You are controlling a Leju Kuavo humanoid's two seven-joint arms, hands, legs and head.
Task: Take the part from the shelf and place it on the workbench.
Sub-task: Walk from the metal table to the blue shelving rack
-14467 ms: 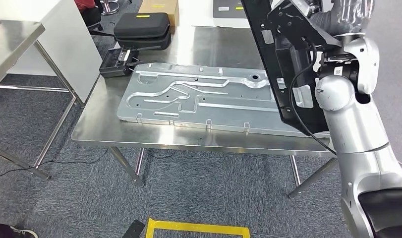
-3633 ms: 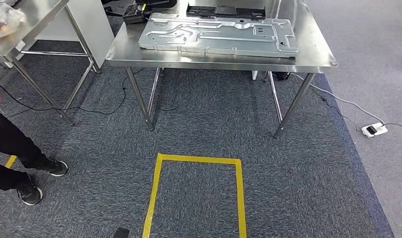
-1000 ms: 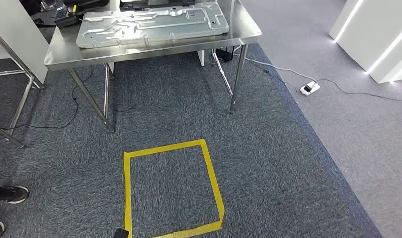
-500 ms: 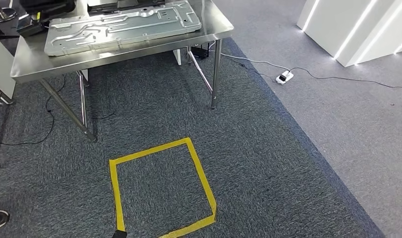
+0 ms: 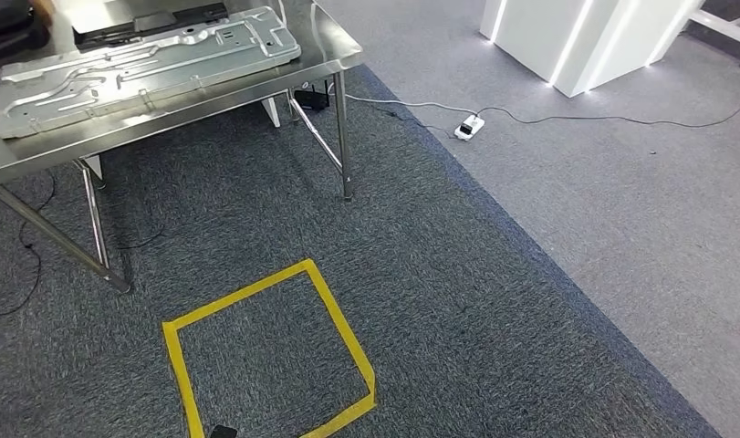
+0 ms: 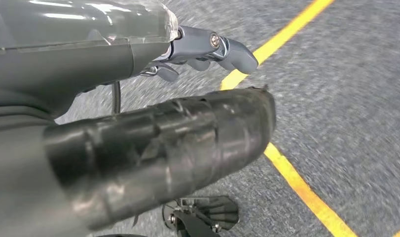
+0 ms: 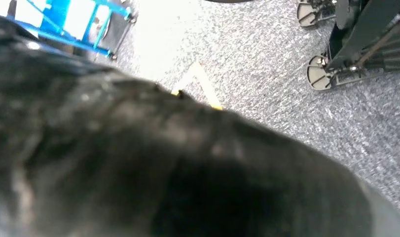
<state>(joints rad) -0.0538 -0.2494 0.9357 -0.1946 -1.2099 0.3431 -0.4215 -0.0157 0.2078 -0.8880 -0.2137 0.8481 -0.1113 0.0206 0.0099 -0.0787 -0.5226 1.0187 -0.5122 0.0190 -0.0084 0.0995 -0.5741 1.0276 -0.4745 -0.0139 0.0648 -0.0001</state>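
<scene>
While both arms hang low beside me, the left wrist view gives me the left hand [image 6: 153, 143] over blurred grey carpet: a thick, dark taped thumb lies across the frame, a grey finger [image 6: 222, 47] reaches straight out past it, apart from the thumb, and I see nothing held between them. The right hand [image 7: 138, 163] sits so close to its wrist camera that I get only a dark, blurred mass, and I cannot tell whether its fingers are apart or together. From the head view, nearest me on the dark carpet [image 5: 457, 301] is a square of yellow tape [image 5: 265, 356], with a small black object [image 5: 223, 432] at its near edge that I cannot identify. Beyond the square stands the steel table, its tabletop [image 5: 325, 41] carried on slim metal legs. On it lies a large pressed metal plate [image 5: 147, 64], flat and covering most of the surface. The part [image 5: 151, 26], a long black piece, lies on the tabletop just behind the plate, along its far edge. To the right, a white power strip [image 5: 469, 125] with its cable rests on the lighter grey floor, and farther off stand white panels [image 5: 576, 36] with bright strips.
</scene>
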